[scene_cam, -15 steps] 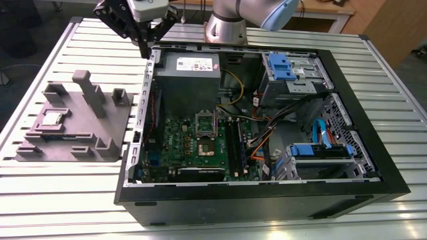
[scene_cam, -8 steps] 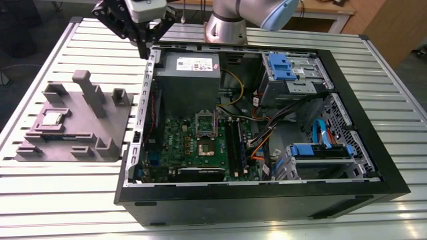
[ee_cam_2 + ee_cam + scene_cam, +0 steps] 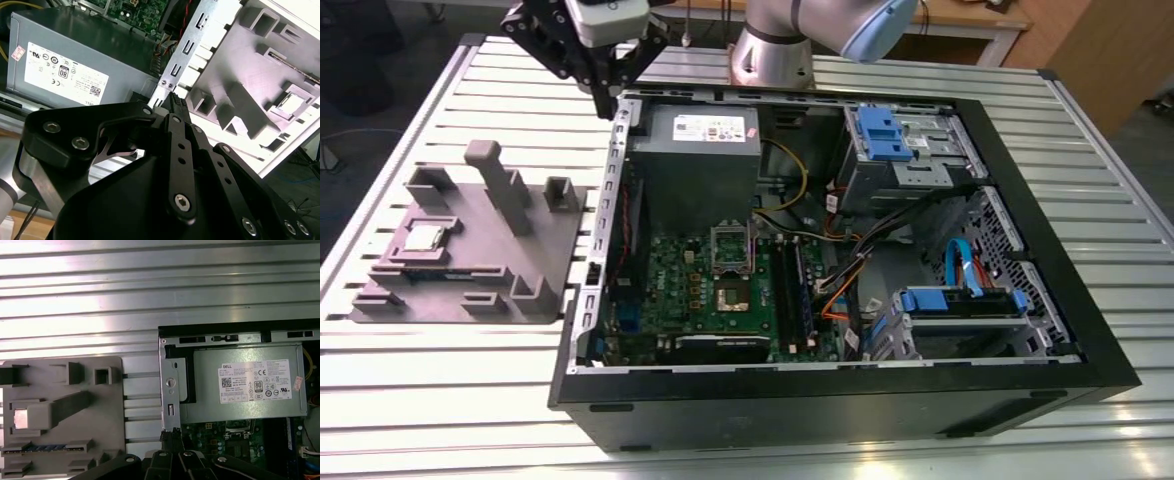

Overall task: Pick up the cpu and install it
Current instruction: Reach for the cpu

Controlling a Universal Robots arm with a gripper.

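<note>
At the exterior view's left, the ribbed silver metal table (image 3: 454, 400) has open slats along its edge. On them sits the grey moulded plastic fixture tray (image 3: 550, 250), with upright posts and pockets. The cpu (image 3: 424, 237), a small flat square chip with a shiny silver top, lies in a shallow pocket near the tray's left side, untouched and open from above. One tall post stands just beside it towards the case. A narrow strip of bare table separates the tray from the black open-sided computer case (image 3: 854, 400). My black linkage gripper (image 3: 606, 100) hangs over the case's far left corner, well apart from the cpu. Its fingers are pinched together with nothing between them, and its upper body is cut off by the frame. Just inside that corner lies the large grey box-shaped power supply (image 3: 698, 160). Below it are the green motherboard (image 3: 660, 275) and the rectangular metal socket frame (image 3: 731, 245), raised above an exposed socket. Cables crowd the space to the right, up to the blue plastic drive brackets (image 3: 881, 130). In the second wrist view my own linkage covers most of the lower half. In the first wrist view a grey block hides part of the cpu's pocket.
</note>
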